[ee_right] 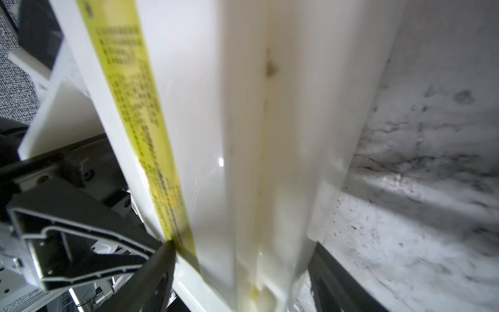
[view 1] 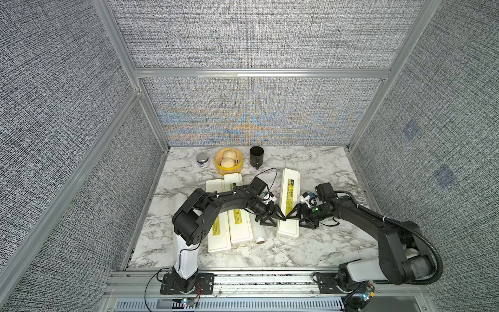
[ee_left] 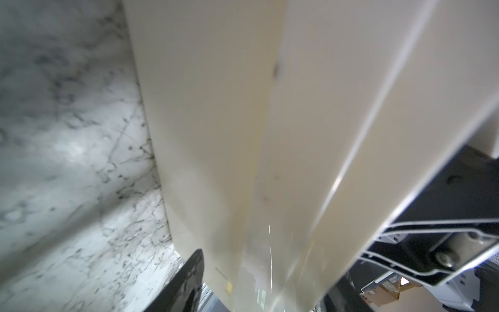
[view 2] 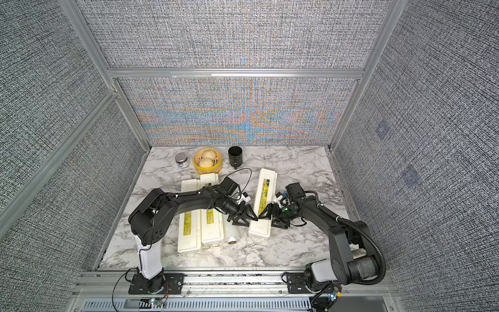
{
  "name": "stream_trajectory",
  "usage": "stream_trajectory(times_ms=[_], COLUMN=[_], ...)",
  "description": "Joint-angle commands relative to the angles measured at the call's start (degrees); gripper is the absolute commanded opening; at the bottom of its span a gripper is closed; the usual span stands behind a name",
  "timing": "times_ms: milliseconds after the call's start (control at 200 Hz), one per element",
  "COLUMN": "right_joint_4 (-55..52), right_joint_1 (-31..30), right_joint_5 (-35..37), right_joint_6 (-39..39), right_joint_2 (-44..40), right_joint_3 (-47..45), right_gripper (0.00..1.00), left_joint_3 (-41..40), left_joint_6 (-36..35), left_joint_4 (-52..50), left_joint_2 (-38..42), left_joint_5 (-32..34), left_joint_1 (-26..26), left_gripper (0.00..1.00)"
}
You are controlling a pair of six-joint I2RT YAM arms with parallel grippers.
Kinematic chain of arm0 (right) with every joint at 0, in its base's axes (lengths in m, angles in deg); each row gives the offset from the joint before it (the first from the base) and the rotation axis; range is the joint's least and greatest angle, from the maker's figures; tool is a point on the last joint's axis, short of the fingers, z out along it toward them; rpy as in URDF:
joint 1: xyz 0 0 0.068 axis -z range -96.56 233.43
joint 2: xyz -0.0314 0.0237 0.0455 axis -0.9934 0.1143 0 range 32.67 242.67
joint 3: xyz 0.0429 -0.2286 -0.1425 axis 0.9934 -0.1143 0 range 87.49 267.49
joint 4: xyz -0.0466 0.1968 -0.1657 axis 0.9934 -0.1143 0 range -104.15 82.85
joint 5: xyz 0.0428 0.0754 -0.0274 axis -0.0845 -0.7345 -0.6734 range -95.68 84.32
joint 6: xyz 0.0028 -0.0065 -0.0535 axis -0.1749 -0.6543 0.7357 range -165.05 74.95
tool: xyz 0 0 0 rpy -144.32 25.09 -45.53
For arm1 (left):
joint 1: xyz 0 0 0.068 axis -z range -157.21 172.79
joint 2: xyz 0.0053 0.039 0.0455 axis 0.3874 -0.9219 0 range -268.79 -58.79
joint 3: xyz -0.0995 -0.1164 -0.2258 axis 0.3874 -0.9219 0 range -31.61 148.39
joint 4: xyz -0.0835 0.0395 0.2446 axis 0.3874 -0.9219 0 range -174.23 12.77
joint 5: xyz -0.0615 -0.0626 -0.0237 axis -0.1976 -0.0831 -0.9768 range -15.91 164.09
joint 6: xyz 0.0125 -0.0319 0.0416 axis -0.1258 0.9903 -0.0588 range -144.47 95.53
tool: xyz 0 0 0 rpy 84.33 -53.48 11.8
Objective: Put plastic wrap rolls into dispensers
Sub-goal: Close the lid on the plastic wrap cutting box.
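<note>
Two arms meet astride the separate dispenser (view 1: 291,186), left gripper (view 1: 278,220) and right gripper (view 1: 297,220) with jaws apart, clamping unclear; a plastic wrap roll (view 1: 258,232) lies just beside, so one claw should steady the box while the other eases the lid (ee_right: 129,108).

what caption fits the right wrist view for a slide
Right end effector straddling a cream dispenser with yellow label, on marble table
</note>
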Motion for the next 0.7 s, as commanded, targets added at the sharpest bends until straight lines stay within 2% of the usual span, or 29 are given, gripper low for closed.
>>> stream_trajectory(times_ms=[0,200,455,696], right_joint_4=[-3.39,-2.3,-5.98,-8.55], right_joint_1=[-0.48,-0.72,0.63,4.82], right_joint_5=[8.03,7.19,8.05,8.49], right_joint_6=[-1.0,-1.3,1.63,5.87], right_joint_2=[0.3,0.4,-0.57,0.34], right_joint_3=[-0.93,-0.87,1.34,5.03], right_gripper=[0.76,0.76,0.77,0.82], left_joint_3=[0.67,1.96,4.37,11.44], left_joint_6=[0.31,1.36,1.63,-3.52], left_joint_4=[-5.21,-4.33,-5.25,-13.05], left_joint_2=[-1.07,-3.02,-3.75,-4.6], left_joint_5=[3.8,5.55,6.98,10.32], left_joint_1=[0.66,0.75,1.15,0.46], left_gripper=[0.61,0.57,0.55,0.59])
